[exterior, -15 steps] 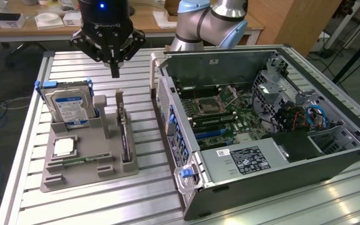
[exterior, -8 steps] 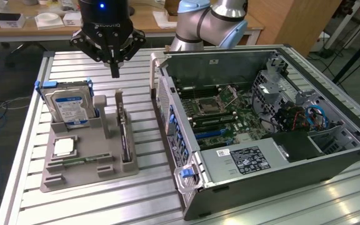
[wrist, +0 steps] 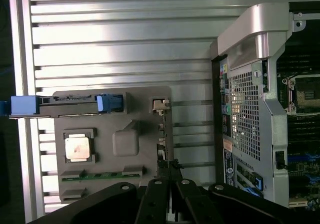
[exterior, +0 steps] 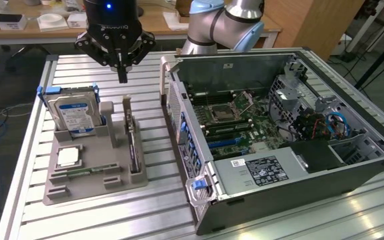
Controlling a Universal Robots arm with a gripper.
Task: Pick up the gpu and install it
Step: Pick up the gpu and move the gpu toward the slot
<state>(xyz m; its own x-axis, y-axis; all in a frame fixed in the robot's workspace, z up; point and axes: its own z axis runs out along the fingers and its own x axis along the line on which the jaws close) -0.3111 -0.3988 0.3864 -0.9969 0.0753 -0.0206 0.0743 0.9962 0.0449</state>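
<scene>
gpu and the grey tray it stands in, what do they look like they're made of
The gpu: a thin dark board standing on edge, likely circuit-board laminate, with a dull pale bracket at one end that looks like bare sheet metal. The grey tray: matte, one even colour, with moulded pockets, so probably plastic; whether moulded or printed is not clear.

You have clear air above the gpu (exterior: 134, 150); the gripper (exterior: 122, 76) hangs over its far end, nothing between. The card stands on edge in the tray (exterior: 92, 187). On the exterior view's left, a grey post (exterior: 114, 125) and the upright hard drive (exterior: 72, 112) crowd it. On the right, the open case (exterior: 299, 200) stands near, with a narrow strip of bare table (exterior: 157, 150) between.
</scene>
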